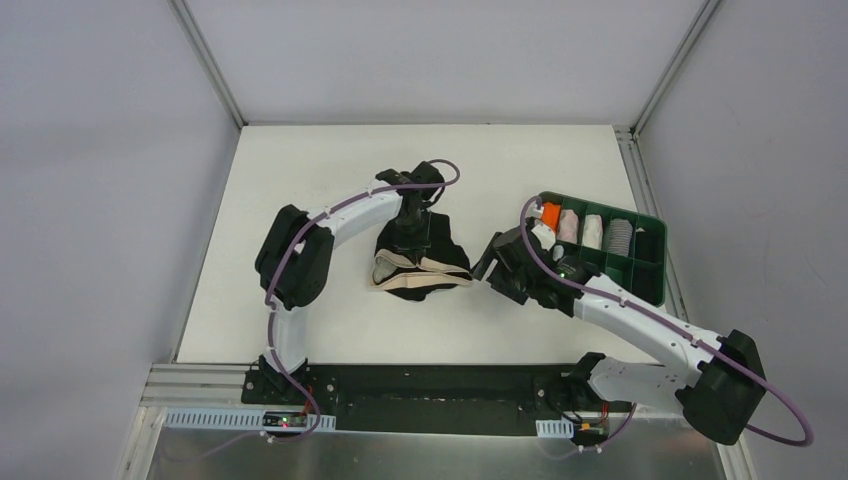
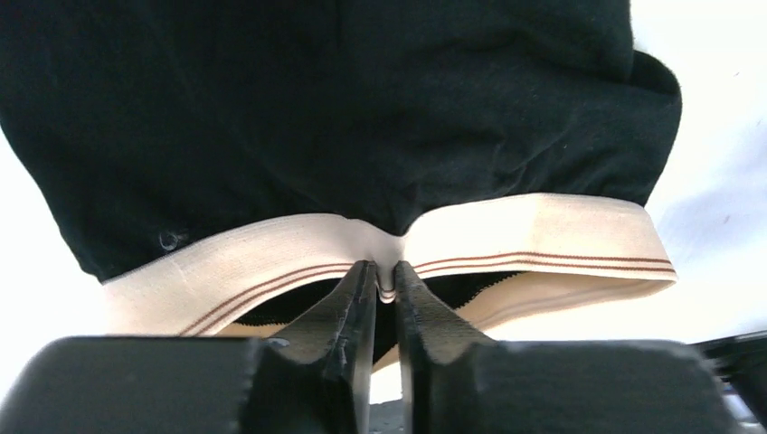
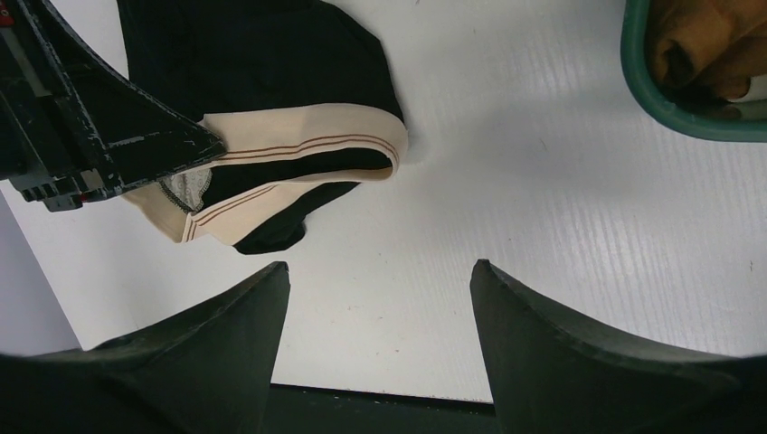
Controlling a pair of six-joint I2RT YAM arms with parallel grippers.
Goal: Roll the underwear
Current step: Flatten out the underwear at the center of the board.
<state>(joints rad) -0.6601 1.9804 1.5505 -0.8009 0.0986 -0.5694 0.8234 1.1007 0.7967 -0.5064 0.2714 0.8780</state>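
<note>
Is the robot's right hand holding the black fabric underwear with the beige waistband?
No, the right hand gapes open over the white table, apart from the underwear.

Top external: high behind arm bases, looking down on whole table [image 1: 300, 180]. Left wrist: tight close-up past own fingers [image 2: 348, 316] onto underwear [image 2: 362, 108]. Right wrist: low over table, farther back; same underwear upper left of frame.

The underwear [image 2: 317, 108] is showing as soft, matt black cloth, its waistband [image 2: 543, 235] a smooth beige woven elastic with thin brown stripes. Beside the underwear, the table [image 3: 543, 181] is looking like matt white board with fine ribbing. The green tray [image 3: 636, 45] past it is gleaming like smooth plastic.
</note>
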